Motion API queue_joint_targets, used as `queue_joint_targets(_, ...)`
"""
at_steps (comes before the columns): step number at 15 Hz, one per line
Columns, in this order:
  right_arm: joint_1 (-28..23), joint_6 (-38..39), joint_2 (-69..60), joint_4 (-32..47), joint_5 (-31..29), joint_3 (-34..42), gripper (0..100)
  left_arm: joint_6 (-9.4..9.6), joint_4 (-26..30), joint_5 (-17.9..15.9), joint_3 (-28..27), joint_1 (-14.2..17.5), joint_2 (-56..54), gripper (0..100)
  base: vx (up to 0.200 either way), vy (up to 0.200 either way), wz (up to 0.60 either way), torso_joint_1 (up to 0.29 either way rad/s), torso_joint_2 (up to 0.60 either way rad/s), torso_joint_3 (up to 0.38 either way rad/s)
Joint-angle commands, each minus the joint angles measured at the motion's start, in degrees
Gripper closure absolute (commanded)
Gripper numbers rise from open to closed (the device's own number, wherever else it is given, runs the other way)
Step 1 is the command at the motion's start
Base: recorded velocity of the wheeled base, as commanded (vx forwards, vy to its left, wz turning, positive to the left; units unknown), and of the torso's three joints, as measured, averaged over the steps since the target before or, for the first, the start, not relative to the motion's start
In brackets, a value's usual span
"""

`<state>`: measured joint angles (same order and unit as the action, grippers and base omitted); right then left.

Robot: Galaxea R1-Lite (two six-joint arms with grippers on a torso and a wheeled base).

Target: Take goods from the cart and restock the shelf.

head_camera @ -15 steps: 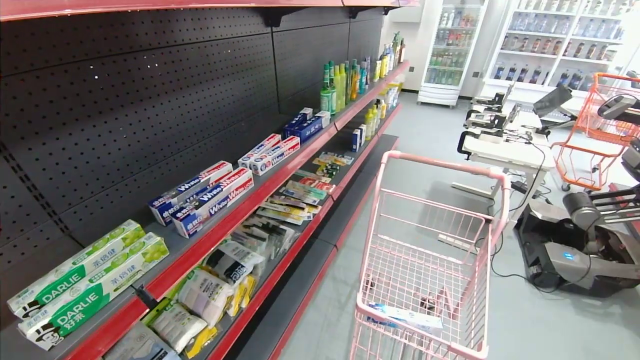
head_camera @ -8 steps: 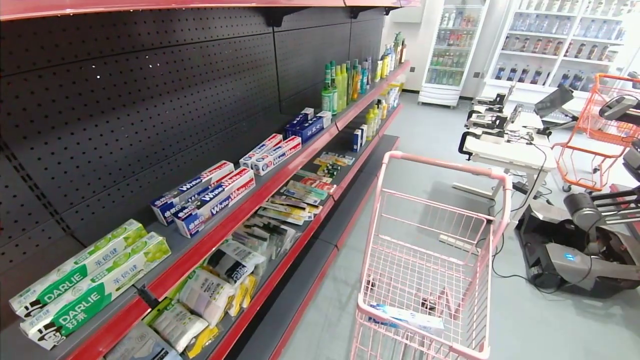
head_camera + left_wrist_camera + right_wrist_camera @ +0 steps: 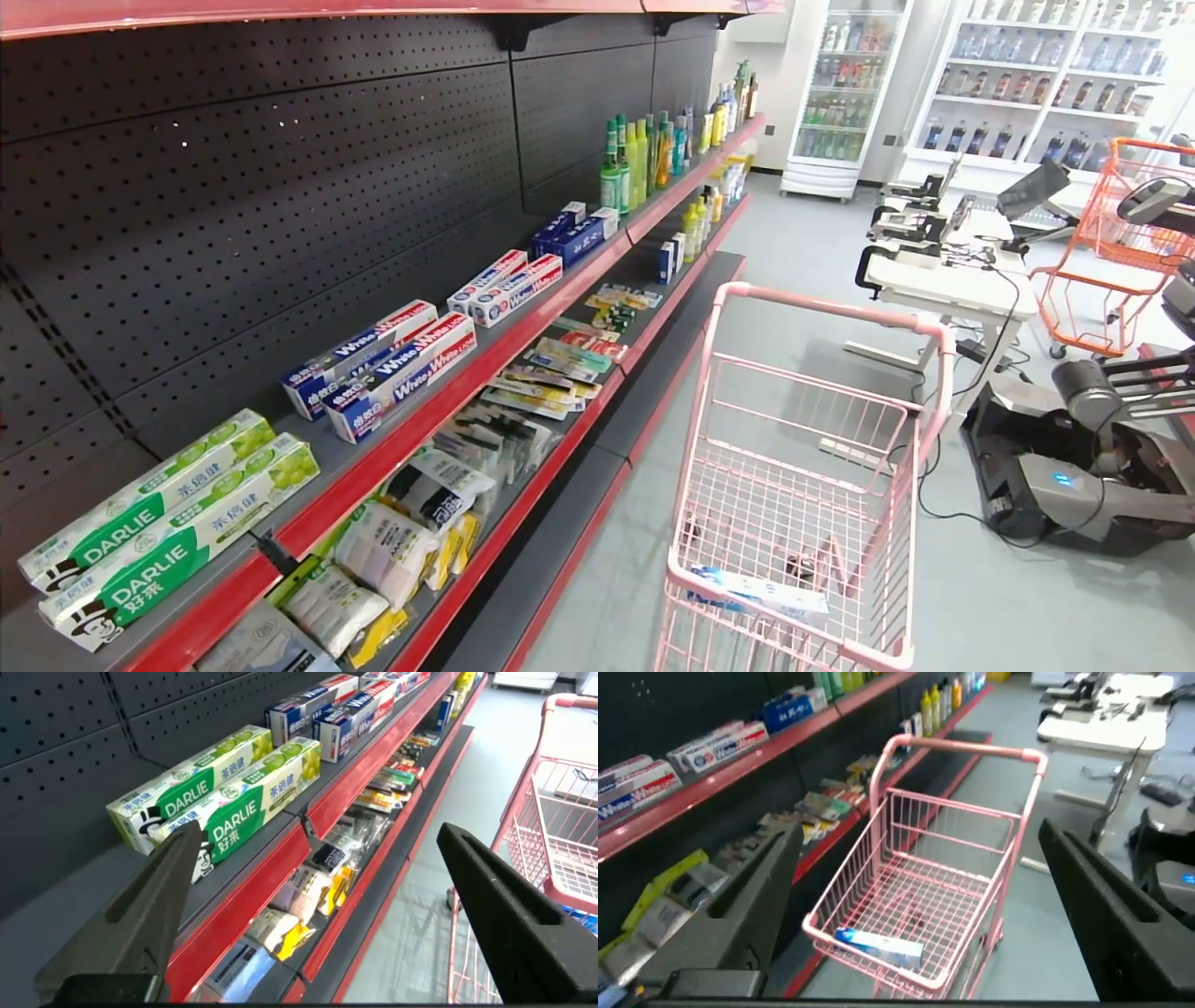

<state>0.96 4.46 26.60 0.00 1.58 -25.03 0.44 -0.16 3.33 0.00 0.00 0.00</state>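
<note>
**Operator:** Where is the task item?

**Technician:** One flat white-and-blue carton (image 3: 761, 595) lies on the floor of the pink wire shopping cart (image 3: 831, 310), against the cart's near end wall. In the head view the cart stands at 5 o'clock on the grey floor, near the shelf unit but apart from it.

**Operator:** What is the shelf status?

**Technician:** The black pegboard shelf unit with red front edges (image 3: 448, 397) runs from 8 o'clock to 12 o'clock.
- **Upper deck, 8 o'clock:** two long green-and-white toothpaste cartons (image 3: 177, 532) lie side by side, touching.
- **Upper deck, 9 o'clock:** blue, white and red toothpaste cartons (image 3: 383, 364) lie in a pair farther along the deck.
- **Upper deck, 12 o'clock:** green and yellow plastic bottles (image 3: 635, 163) stand upright.
- **Lower deck, 7 o'clock:** soft white and yellow packets (image 3: 383, 551) lie flat.

**Operator:** What is the state of the left hand?

**Technician:** The left hand (image 3: 318, 840) has its two dark fingers spread wide with nothing between them. It hangs in front of the shelf's red edge, near the green-and-white cartons and clear of them.

**Operator:** And the right hand?

**Technician:** The right hand (image 3: 920, 835) is also spread wide and empty. It hangs above the pink cart, well apart from it. The white-and-blue carton lies below it in the cart.
</note>
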Motion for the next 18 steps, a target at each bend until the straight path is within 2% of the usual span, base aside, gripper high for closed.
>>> queue_joint_targets(1,-0.7,1.08,42.48,-3.08,9.67,-18.83,0,0.0,-0.02,0.01,0.0,0.0,0.0,0,0.0,0.0,0.0,0.0,0.0,0.0)
queue_joint_targets(3,-2.63,-10.09,60.06,-1.85,11.86,-20.76,0,0.0,-0.02,0.01,0.0,0.0,0.0,0,0.0,0.0,0.0,0.0,0.0,0.0)
queue_joint_targets(6,-4.22,-28.9,72.89,-1.85,15.11,-20.85,0,0.0,-0.02,0.01,0.0,0.0,0.0,0,0.0,0.0,0.0,0.0,0.0,0.0)
queue_joint_targets(7,-3.86,-32.5,75.97,-1.85,15.82,-21.55,0,0.0,-0.02,0.01,0.0,0.0,0.0,0,0.0,0.0,0.0,0.0,0.0,0.0)
queue_joint_targets(11,-0.08,-37.51,85.02,-2.11,15.55,-24.37,0,0.0,-0.02,0.01,0.0,0.0,0.0,0,0.0,0.0,0.0,0.0,0.0,0.0)
queue_joint_targets(18,-0.26,-46.39,93.11,-2.02,15.73,-28.59,0,0.0,-0.02,0.01,0.0,0.0,0.0,0,0.0,0.0,0.0,-0.107,0.23,0.123)
